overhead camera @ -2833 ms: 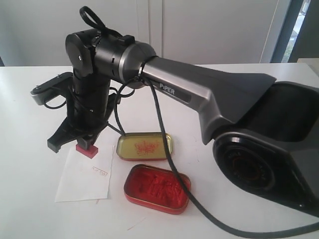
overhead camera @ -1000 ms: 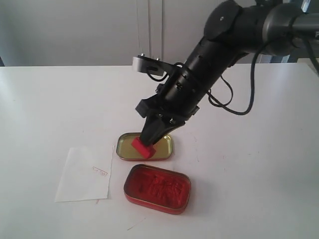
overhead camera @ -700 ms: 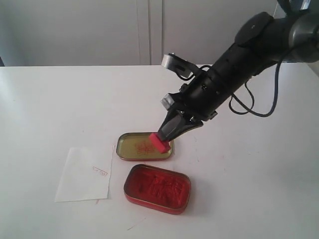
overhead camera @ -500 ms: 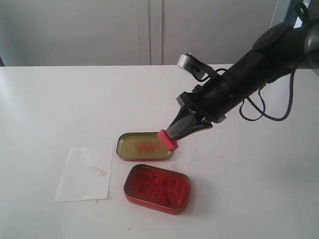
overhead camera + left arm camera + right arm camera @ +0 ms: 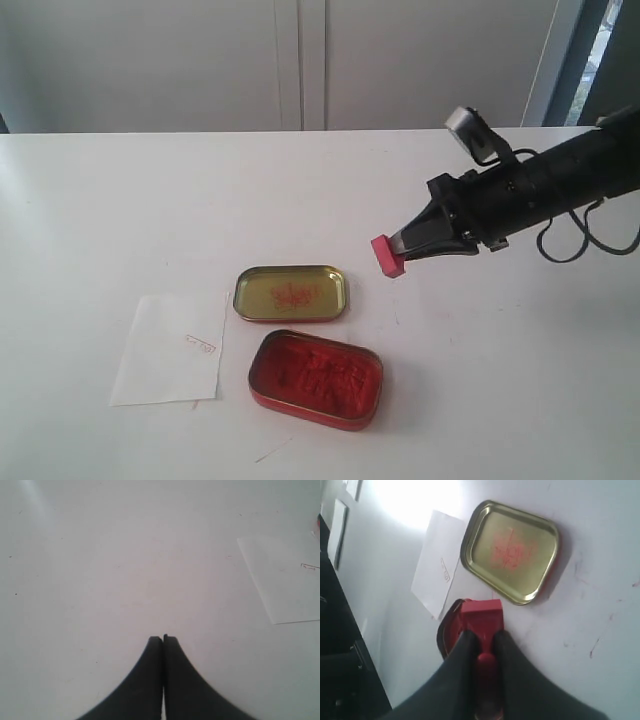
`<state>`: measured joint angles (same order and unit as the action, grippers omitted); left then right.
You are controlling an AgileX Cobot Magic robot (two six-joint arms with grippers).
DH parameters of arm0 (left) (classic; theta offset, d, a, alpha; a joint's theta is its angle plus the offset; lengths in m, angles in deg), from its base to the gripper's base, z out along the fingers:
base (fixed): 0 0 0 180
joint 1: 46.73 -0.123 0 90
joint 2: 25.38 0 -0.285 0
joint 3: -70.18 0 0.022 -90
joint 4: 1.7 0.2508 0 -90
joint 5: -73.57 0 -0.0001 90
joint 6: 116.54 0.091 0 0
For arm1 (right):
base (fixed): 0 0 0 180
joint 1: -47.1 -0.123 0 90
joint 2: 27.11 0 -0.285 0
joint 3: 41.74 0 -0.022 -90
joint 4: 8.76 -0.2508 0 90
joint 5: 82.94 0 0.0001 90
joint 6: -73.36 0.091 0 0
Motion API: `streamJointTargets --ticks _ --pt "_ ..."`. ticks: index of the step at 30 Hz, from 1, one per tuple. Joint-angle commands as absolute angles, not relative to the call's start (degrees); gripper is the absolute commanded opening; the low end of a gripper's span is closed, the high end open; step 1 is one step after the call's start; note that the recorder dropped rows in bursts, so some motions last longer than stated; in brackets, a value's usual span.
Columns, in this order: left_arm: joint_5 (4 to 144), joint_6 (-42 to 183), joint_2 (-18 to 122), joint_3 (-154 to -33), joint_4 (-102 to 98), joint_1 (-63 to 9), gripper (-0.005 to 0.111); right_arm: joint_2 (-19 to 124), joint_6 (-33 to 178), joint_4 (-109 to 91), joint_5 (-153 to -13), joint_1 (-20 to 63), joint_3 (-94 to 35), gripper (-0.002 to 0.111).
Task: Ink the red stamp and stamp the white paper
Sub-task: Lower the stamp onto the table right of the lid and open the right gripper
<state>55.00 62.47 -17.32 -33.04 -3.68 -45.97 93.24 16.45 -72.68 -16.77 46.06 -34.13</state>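
Seemingly mid-carry, with the stamp aloft and setting it down on the table at the right the sensible next step. Starting at eight o'clock on the worktop (image 5: 110, 200): leave the white paper (image 5: 168, 350) lying flat and unshifted, already stamped with the faint red mark (image 5: 200, 345) near its right edge. Moving right, steer clear of the gold-lined lid (image 5: 291, 293) at the middle, smeared red inside but probably too thin to load a face. Keep clear too of the red ink tin (image 5: 316, 378), just beside the lid at six o'clock of it. Bring the red stamp (image 5: 386, 255), hanging tilted in the air near two o'clock of the lid, round to level before lowering. Set it down on the bare table at the right without brushing either tin. Avoid any slide on contact, a likely cause of smudging.

As for the tools: left tool (image 5: 163, 639), seen only from its own wrist, pressed together on nothing, hovering over bare worktop with the paper near. Right tool (image 5: 398, 246), reaching in from three o'clock, narrowly parted and clamped on the stamp's knob, with the block base poking out beyond the fingertips (image 5: 465, 647) and touching nothing else.
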Motion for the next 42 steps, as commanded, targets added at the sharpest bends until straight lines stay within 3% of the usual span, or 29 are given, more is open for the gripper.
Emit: streamJointTargets --ticks 1,19,32,42 --pt "54.5 62.2 -17.6 -32.6 -3.8 -46.1 0.000 96.6 14.9 -76.8 -16.9 47.3 -33.7 0.000" --pt "54.5 62.2 -17.6 -32.6 -3.8 -46.1 0.000 103.2 16.3 -80.1 -20.4 47.3 -33.7 0.001" --pt "54.5 62.2 -17.6 -32.6 -3.8 -46.1 0.000 103.2 23.9 -72.7 -27.6 47.3 -33.1 0.036" --pt "54.5 62.2 -17.6 -32.6 -3.8 -46.1 0.000 103.2 27.8 -65.2 -32.3 47.3 -33.1 0.038"
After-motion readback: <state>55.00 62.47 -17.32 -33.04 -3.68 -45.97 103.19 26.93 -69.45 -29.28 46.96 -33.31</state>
